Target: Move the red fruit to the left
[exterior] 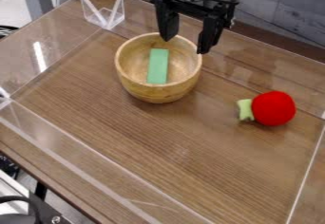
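Camera view: the gripper (pixel 188 33) hangs above the wooden bowl (pixel 159 82), jaws spread wide, holding nothing. Its upper arm is cut off by the frame. A green block (pixel 159 65) lies inside the bowl. The red fruit (pixel 269 108) rests on the wooden table (pixel 152 161), well right of the bowl, within clear walls (pixel 76 24).

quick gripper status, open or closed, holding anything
gripper: open, holding nothing, above the wooden bowl; red fruit lies apart on the table.
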Motion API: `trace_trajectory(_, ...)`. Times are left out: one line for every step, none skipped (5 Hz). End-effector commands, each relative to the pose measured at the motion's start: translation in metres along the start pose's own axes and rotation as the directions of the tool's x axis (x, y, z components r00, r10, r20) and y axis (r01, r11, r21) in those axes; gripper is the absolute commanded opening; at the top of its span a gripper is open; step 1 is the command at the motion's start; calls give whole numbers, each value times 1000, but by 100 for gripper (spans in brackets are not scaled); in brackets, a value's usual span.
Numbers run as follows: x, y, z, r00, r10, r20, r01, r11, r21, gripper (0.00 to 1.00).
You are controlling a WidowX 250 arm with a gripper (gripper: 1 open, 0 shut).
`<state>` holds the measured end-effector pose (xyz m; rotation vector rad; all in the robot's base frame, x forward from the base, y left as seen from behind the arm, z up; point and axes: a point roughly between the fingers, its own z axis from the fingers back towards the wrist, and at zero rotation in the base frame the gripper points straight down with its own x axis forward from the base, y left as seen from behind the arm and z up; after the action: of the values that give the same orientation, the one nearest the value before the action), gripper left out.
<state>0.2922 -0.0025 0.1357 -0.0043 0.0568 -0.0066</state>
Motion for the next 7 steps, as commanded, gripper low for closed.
trace_trajectory(-1,-6,-11,999,23,-26,-24,1000,-10,100)
trace_trajectory(4,-37,-21,996,88,-21,-89,995,-44,100)
trace_trajectory(14,-70,-29,987,158,-8,-158,984,-85,100)
trace_trajectory(24,-93,-36,970,242,6,-239,963,-128,100)
trace_trajectory(32,-107,-40,947,319,30,-310,936,-169,100)
trace_trajectory(40,-116,-43,928,370,46,-355,915,-191,100)
trace_trajectory(46,-122,-48,910,411,57,-392,897,-202,100)
